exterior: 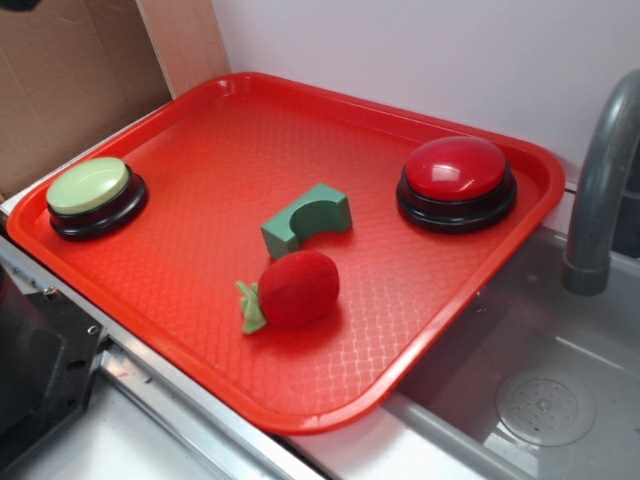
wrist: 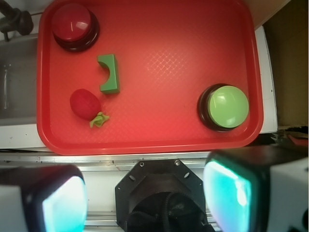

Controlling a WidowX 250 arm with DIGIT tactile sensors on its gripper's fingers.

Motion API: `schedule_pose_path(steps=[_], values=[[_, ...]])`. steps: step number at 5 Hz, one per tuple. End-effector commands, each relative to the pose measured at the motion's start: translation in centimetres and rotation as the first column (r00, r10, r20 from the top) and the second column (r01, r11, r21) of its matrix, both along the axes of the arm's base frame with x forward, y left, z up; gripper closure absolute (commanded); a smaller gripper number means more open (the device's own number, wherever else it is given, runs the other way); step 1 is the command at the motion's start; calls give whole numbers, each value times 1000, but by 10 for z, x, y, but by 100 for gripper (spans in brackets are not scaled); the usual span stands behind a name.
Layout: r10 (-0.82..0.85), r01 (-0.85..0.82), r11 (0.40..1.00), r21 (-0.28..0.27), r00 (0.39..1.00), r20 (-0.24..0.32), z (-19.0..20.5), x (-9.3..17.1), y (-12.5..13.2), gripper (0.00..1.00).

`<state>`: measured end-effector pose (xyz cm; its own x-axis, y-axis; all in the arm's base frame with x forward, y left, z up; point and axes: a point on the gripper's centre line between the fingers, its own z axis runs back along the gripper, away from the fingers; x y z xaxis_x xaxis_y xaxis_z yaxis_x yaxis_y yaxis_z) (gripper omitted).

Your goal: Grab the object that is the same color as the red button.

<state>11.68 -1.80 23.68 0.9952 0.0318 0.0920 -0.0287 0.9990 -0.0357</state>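
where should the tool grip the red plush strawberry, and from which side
Grip the red plush strawberry across its rounded red body, from straight above. It lies on its side on the tray, leafy end sticking out floppy. The green arch block sits close behind, so close across the other sides.

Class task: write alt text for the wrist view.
A red tray seen from above holds a plush strawberry, a green arch block, a red button and a pale green button. The open gripper frames the bottom edge.

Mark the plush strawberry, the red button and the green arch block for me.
plush strawberry (exterior: 300,288), exterior view, middle of its fuzzy red body.
red button (exterior: 455,168), exterior view, top of the dome.
green arch block (wrist: 110,73), wrist view, its flat top face.
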Motion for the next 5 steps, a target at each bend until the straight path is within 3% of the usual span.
schedule_pose_path(steps=[1,2,3,4,5], values=[[0,0,1000,0,1000,0,0,0,0,0],[-88,86,995,45,996,35,-14,16,-26,0],[-210,207,976,64,977,33,-34,34,-48,0],[-280,272,959,72,953,120,-57,48,-72,0],[-262,252,963,93,958,118,-84,59,-90,0]])
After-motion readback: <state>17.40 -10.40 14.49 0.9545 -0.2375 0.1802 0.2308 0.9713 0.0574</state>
